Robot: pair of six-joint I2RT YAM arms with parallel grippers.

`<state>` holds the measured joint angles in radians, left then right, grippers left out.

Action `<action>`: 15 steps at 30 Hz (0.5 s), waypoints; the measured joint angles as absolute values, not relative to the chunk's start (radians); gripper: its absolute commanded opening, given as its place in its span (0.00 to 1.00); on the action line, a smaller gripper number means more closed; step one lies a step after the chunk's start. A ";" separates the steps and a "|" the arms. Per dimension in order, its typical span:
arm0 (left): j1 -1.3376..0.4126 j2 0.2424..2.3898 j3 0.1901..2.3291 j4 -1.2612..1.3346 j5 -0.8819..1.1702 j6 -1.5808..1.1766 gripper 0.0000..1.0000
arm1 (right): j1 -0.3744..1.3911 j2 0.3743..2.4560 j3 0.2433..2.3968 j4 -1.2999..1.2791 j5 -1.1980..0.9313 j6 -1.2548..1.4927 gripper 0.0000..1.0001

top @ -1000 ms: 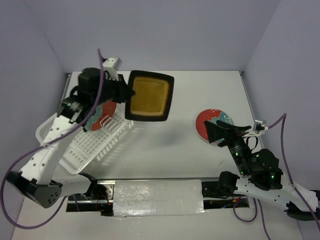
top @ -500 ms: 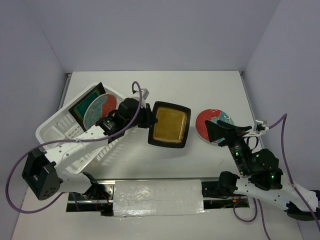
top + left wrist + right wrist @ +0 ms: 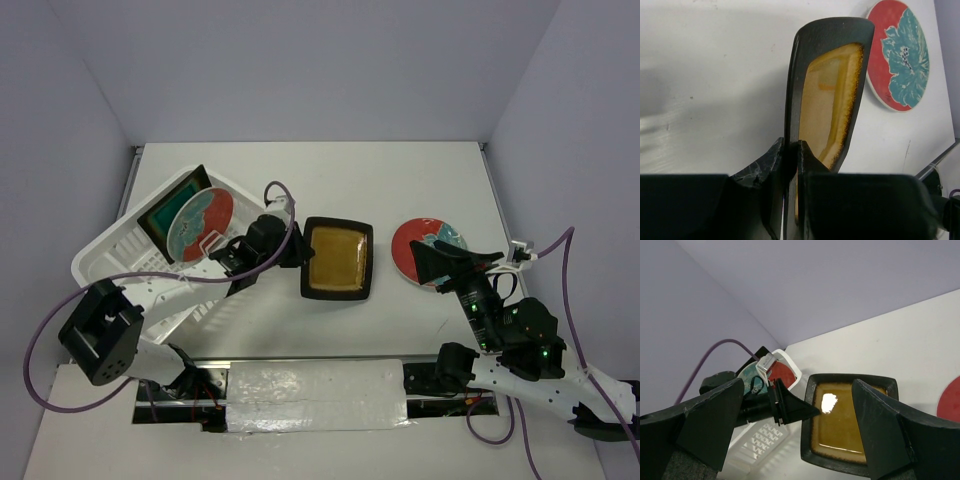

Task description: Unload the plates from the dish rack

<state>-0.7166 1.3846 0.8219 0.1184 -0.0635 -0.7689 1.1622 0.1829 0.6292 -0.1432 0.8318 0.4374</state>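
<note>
Left claw (image 3: 297, 252) is clamped tight on the rack-side rim of the mustard square plate (image 3: 338, 259). From my fingers it stretches rightward, tilted over the table between the dish rack (image 3: 105, 240) and the red round plate (image 3: 428, 250) (touching down? can't tell). Right claw (image 3: 455, 262) gapes empty.

Mustard-centred square dark-rimmed plate (image 3: 337, 259) is held tilted above mid-table; round red plate with teal flower (image 3: 428, 250) lies flat to its right; second red round plate (image 3: 208, 215) and teal-centred square plate (image 3: 160, 212) stand upright in white lattice plastic dish rack (image 3: 140, 265)
</note>
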 measured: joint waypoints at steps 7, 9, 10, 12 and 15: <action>-0.728 1.388 0.744 0.180 -0.074 -0.806 0.00 | 1.162 0.183 0.629 -0.143 0.832 0.437 0.95; -0.731 1.388 0.728 0.200 -0.073 -0.819 0.00 | 1.162 0.183 0.629 -0.143 0.832 0.437 0.95; -0.733 1.388 0.720 0.211 -0.073 -0.822 0.00 | 1.162 0.183 0.629 -0.143 0.832 0.437 0.95; -0.739 1.390 0.702 0.241 -0.074 -0.830 0.05 | 1.162 0.183 0.629 -0.143 0.832 0.437 0.95; -0.756 1.396 0.675 0.279 -0.078 -0.852 0.14 | 1.162 0.183 0.629 -0.143 0.832 0.437 0.95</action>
<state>-0.7555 1.3956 0.6750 0.2794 -0.0776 -0.8524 1.1622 0.1829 0.6292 -0.1432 0.8318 0.4374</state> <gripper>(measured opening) 0.228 0.951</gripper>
